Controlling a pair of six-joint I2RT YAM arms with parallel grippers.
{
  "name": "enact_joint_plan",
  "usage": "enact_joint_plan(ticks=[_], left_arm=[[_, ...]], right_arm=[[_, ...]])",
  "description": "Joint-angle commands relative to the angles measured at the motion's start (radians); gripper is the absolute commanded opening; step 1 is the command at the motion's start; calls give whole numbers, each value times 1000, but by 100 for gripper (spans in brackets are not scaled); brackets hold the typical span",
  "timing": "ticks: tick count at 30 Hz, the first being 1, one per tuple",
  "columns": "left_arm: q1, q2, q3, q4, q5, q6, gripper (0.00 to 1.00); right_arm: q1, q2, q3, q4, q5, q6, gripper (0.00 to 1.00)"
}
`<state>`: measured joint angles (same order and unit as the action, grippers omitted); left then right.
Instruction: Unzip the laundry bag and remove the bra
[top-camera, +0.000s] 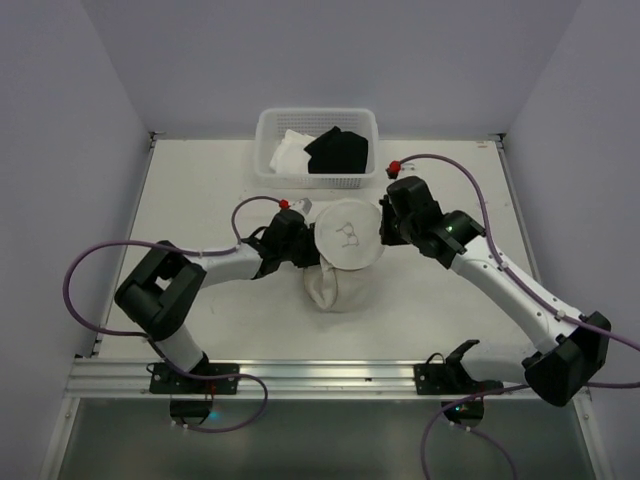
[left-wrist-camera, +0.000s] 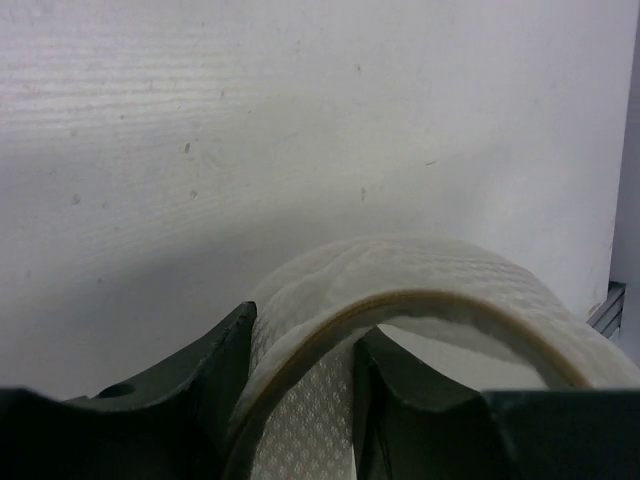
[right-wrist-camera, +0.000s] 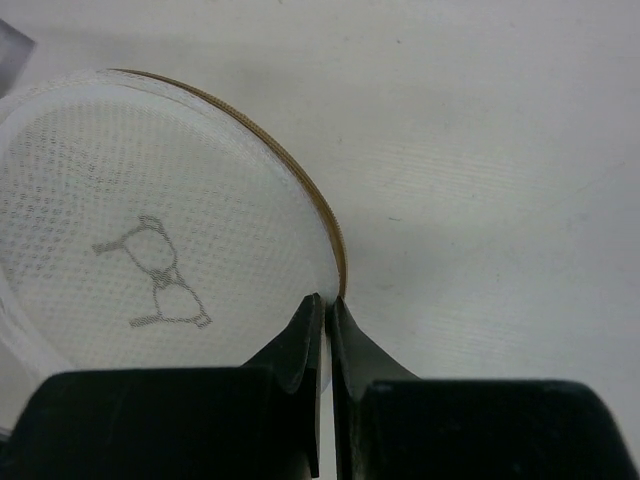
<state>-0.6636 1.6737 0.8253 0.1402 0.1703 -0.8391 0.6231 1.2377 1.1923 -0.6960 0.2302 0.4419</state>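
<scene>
The laundry bag (top-camera: 347, 238) is a round drum of whitish mesh held up by my right gripper, its flat face with the black bra icon (right-wrist-camera: 156, 280) turned up and its lower part (top-camera: 335, 288) sagging to the table. My left gripper (top-camera: 303, 247) is part open around the bag's left rim; mesh and hoop (left-wrist-camera: 300, 395) run between its fingers (left-wrist-camera: 215, 385). My right gripper (top-camera: 386, 226) is shut on the right rim (right-wrist-camera: 326, 306), next to the brass-coloured zip line (right-wrist-camera: 300, 180). The bra is hidden inside.
A white perforated basket (top-camera: 266, 140) stands at the back of the table, holding white cloth (top-camera: 290, 152) and a black garment (top-camera: 338, 150). White walls close in the left, right and back. Cables loop from both arms.
</scene>
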Motion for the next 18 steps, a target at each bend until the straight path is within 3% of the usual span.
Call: enact_joint_plan(ticks=[1, 10, 12, 15, 18], left_arm=[[-2, -9, 72, 7, -26, -25, 43], [7, -156, 83, -247, -166, 71, 45], [10, -207, 78, -275, -166, 75, 53], [13, -277, 81, -307, -164, 83, 74], [22, -348, 80, -335, -164, 89, 81]], right_arm=[[0, 55, 18, -111, 184, 24, 0], [-45, 74, 0, -241, 392, 110, 0], [-49, 83, 22, -284, 438, 127, 0], [-49, 101, 64, -336, 472, 142, 0], [-49, 117, 93, -369, 504, 143, 0]])
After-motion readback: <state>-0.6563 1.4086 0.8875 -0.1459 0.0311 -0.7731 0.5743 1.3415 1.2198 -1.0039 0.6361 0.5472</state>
